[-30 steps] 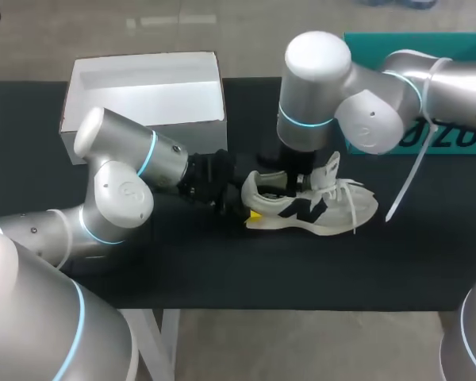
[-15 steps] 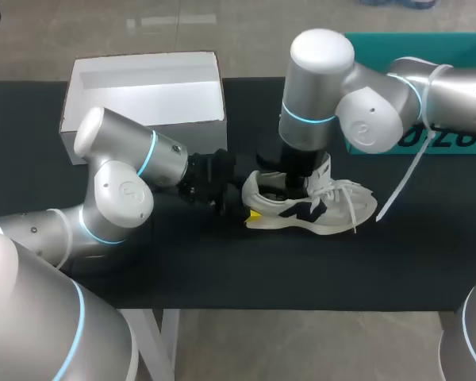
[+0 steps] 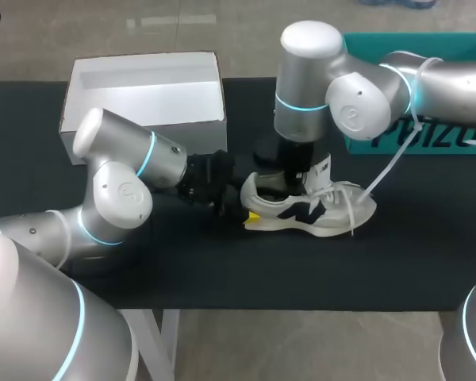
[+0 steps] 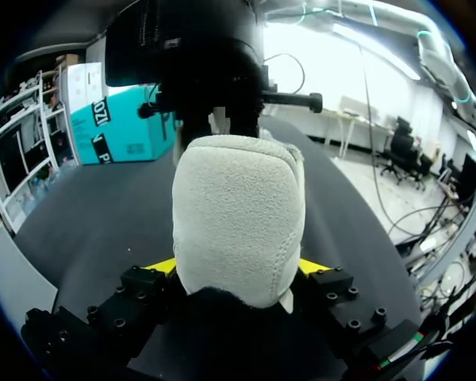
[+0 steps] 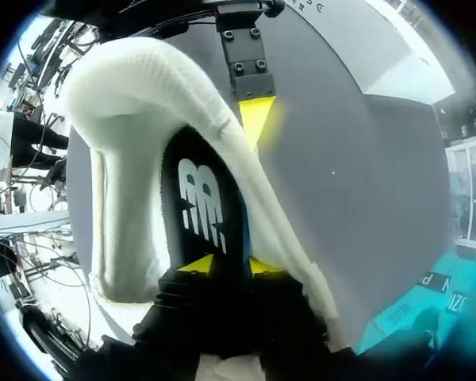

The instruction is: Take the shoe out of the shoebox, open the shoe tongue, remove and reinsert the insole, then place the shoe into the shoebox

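Black table (image 3: 428, 262): our left gripper (image 4: 238, 267) is clamping the white mesh sneaker (image 3: 337, 216) at its heel; right gripper (image 5: 230, 264), shifting slightly inside it, is closing on the dark insole (image 5: 202, 198), likely for removal.

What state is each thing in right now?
shoebox, open and empty.
shoe, upright, outside the shoebox.
insole, in the shoe, not yet gripped.
left gripper, shut on the shoe's heel.
right gripper, closing on the insole.
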